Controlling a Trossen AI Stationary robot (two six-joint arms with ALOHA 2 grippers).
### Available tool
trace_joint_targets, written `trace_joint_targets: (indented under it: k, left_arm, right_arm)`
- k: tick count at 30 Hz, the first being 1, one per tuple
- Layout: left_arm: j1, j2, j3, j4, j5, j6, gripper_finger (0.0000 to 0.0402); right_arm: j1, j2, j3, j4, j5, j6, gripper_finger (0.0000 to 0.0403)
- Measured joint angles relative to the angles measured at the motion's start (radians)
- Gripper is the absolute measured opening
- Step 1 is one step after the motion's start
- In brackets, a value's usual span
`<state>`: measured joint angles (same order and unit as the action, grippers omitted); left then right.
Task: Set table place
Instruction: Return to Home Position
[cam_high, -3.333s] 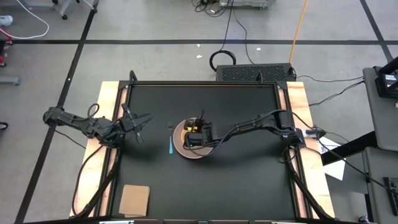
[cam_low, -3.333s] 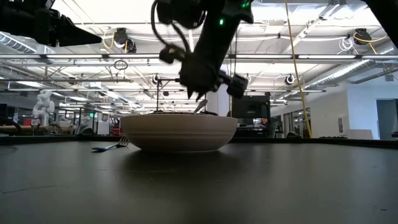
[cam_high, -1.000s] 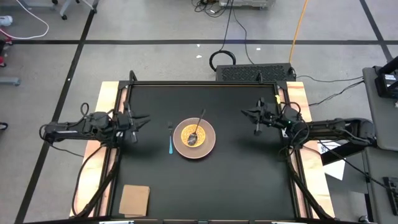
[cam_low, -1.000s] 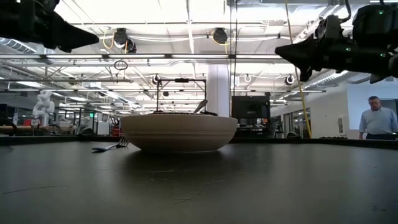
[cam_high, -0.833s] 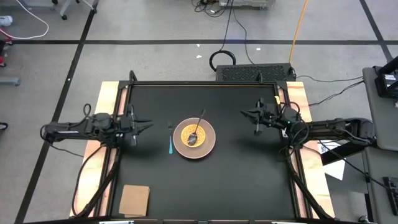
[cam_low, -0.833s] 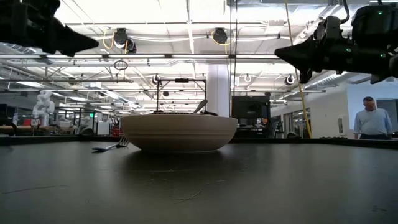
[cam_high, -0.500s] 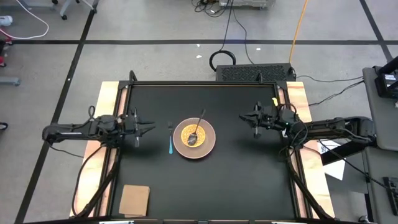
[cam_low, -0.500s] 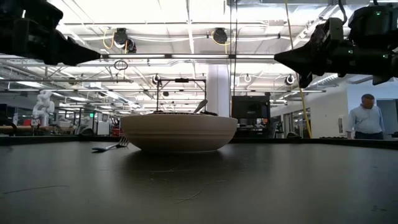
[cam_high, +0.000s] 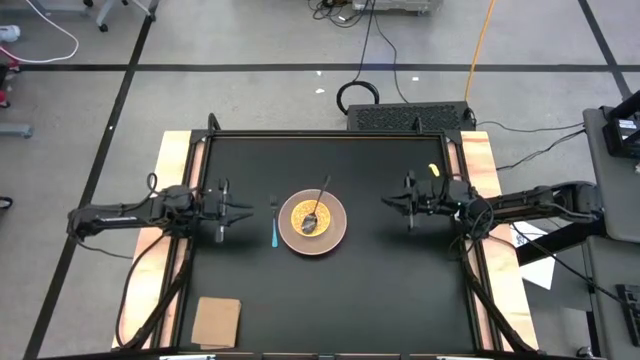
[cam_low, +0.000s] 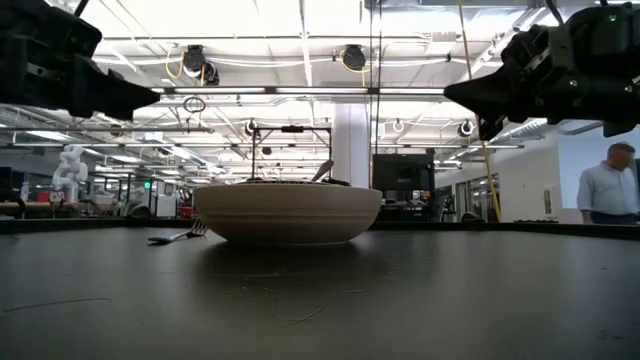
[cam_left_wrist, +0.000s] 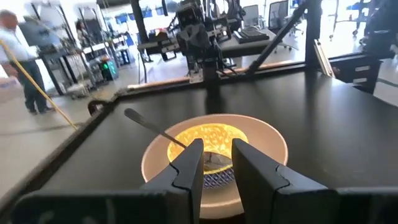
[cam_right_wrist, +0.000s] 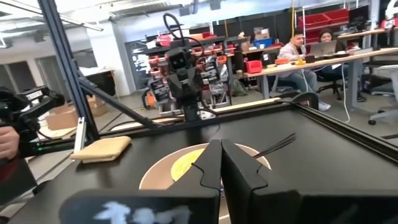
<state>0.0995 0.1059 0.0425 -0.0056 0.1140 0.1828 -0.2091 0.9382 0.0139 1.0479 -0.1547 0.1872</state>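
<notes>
Left arm (cam_high: 120, 213) and right arm (cam_high: 530, 203): slender black jointed links, with thin black cables looped alongside. Left gripper (cam_left_wrist: 217, 145) and right gripper (cam_right_wrist: 220, 145): paired dark flat fingers (cam_left_wrist: 189, 171), angular in outline, with stepped outer edges.

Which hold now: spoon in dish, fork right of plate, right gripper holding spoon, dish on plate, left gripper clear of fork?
The spoon rests in the yellow dish: true.
The blue fork lies right of the plate: false; it lies on the plate's left-arm side.
The right gripper holds the spoon: false; it is shut on nothing, off beside the plate.
The yellow dish sits on the plate: true.
The left gripper hangs clear of the blue fork: true.
</notes>
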Motion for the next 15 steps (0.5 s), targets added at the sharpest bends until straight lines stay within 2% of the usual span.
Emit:
trace_joint_targets:
  k: [8, 13, 15]
  left_arm:
    - [0.025, -0.002, 0.0, -0.047, 0.038, -0.023, 0.009]
    - [0.025, -0.002, 0.0, -0.039, 0.146, -0.035, 0.009]
    - [0.025, -0.002, 0.0, -0.037, 0.158, -0.029, 0.009]
  right_arm:
    - [0.015, 0.0, 0.0, -0.026, 0.0, -0.001, 0.0]
    - [0.015, 0.0, 0.0, -0.058, 0.001, -0.002, 0.0]
    - [0.015, 0.0, 0.0, -0.056, 0.001, -0.002, 0.0]
